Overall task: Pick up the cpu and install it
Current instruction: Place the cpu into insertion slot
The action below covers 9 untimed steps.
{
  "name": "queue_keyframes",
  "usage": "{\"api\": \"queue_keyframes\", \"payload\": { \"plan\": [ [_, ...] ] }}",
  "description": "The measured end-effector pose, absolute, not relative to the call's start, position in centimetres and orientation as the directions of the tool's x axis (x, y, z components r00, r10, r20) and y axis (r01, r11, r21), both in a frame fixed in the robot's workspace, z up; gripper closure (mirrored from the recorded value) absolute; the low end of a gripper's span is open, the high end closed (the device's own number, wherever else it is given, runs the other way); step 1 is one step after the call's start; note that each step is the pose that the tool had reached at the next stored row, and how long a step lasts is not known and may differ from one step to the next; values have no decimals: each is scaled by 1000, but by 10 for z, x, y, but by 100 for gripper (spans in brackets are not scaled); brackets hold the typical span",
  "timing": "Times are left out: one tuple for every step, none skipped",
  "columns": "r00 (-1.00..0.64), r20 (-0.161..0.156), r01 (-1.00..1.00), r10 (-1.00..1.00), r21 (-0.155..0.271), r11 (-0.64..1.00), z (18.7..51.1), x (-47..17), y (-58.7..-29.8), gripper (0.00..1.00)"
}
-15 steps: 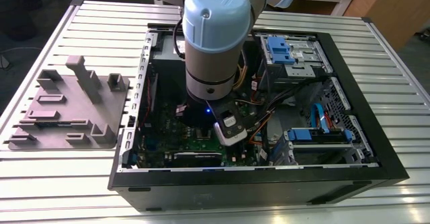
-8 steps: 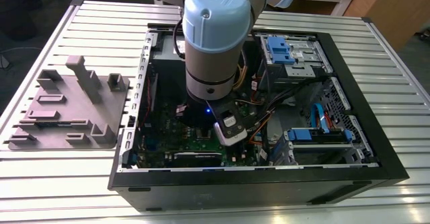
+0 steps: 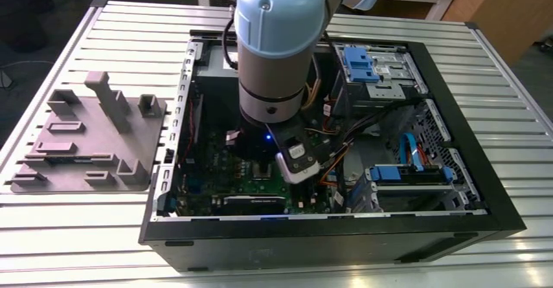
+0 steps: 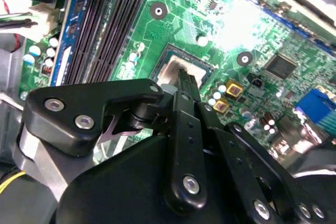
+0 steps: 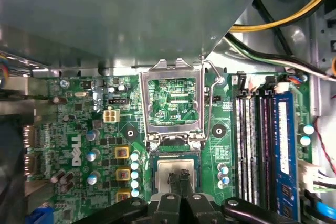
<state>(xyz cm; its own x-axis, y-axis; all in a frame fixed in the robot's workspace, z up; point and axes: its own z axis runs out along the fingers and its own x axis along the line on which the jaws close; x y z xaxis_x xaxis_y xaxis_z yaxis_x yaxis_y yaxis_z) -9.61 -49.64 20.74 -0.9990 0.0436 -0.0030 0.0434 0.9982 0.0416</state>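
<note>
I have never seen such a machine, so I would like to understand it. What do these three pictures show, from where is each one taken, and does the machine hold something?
The machine is a robot arm with a gripper at its end. The exterior view is taken from outside. In it the arm reaches down into an open computer case that lies on a slatted metal table. A grey tray lies beside the case, at the exterior view's left.

Both wrist views come from cameras on the arm and look at the green board inside the case. There the gripper is over the cpu, which seems to lie in its socket, beside the opened socket frame. The fingers are close together and grip nothing visible.
</note>
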Motion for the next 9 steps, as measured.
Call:
{"api": "queue_keyframes", "payload": {
  "plan": [
    [-999, -3, 43, 44, 42, 998, 210, -96, -496, 90],
    [-999, -3, 43, 44, 42, 998, 213, -96, -496, 90],
    [-999, -3, 43, 44, 42, 998, 216, -96, -496, 90],
    [-999, -3, 43, 44, 42, 998, 219, -96, -496, 90],
    [-999, -3, 43, 44, 42, 998, 222, -96, -496, 90],
    [-999, -3, 43, 44, 42, 998, 226, -96, -496, 90],
    [-999, -3, 43, 44, 42, 998, 229, -96, -496, 90],
    [-999, -3, 43, 44, 42, 998, 232, -96, -496, 90],
    [-999, -3, 43, 44, 41, 998, 236, -96, -496, 90]
  ]
}}
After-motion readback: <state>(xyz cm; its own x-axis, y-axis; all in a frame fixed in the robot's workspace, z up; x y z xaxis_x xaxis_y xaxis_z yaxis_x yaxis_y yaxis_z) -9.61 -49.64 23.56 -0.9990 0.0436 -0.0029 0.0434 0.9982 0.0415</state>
